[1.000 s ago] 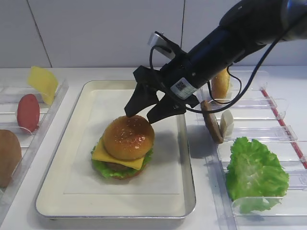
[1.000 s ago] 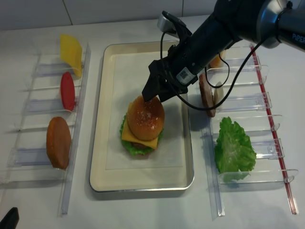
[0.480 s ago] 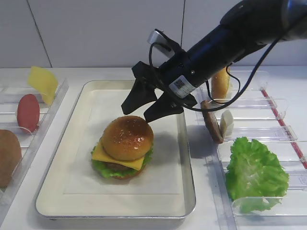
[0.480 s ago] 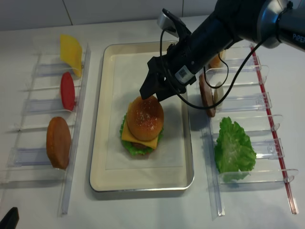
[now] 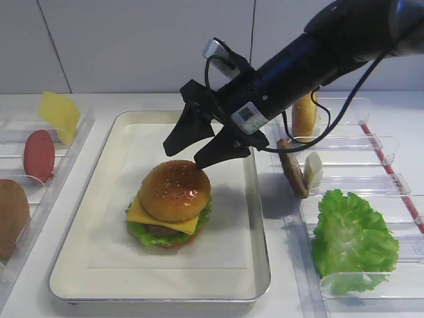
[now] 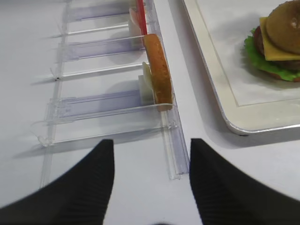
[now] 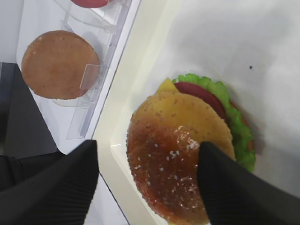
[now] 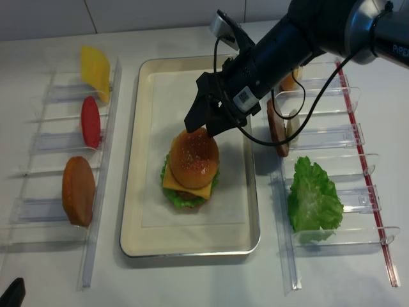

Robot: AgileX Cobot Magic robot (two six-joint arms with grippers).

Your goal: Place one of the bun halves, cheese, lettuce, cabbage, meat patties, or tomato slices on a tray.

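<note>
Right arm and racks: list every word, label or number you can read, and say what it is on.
"PiPE", cut off by the picture's edge: white lettering on the right arm, top view.
White sticker with a square code on the right gripper wrist: too small to read.
Racks, tray, food: no text.

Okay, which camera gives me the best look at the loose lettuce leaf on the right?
The realsense high view: the whole lettuce shows from above, lying across the clear rack. The other high view also shows it, at a lower angle. Neither wrist view catches it; they show only the green in the burger.
</note>
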